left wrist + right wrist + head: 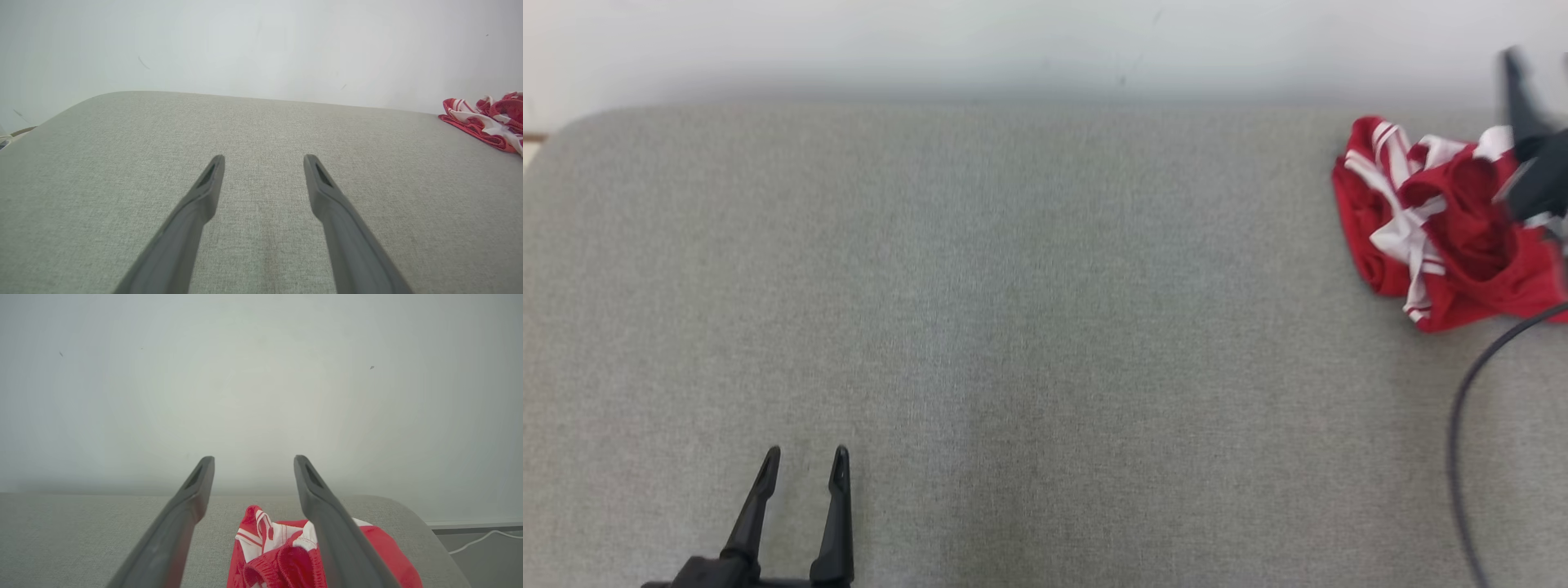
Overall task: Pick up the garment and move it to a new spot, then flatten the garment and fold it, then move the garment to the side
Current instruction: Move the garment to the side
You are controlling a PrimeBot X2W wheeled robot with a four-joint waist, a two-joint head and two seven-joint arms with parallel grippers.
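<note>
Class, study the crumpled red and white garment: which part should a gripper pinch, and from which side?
Pinch the raised striped fold of the crumpled red and white garment from above, probably with the open right gripper above it: that fold stands up, other edges lie flat.

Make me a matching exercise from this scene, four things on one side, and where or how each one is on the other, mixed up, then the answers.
Column one:
1. garment
2. left gripper
3. right gripper
4. cable

Column two:
A. open, poised over the red and white cloth
B. dark, curving down the right edge of the head view
C. crumpled in a heap at the far right
D. open, over bare grey surface at the near left

Pairs: 1-C, 2-D, 3-A, 4-B
</note>
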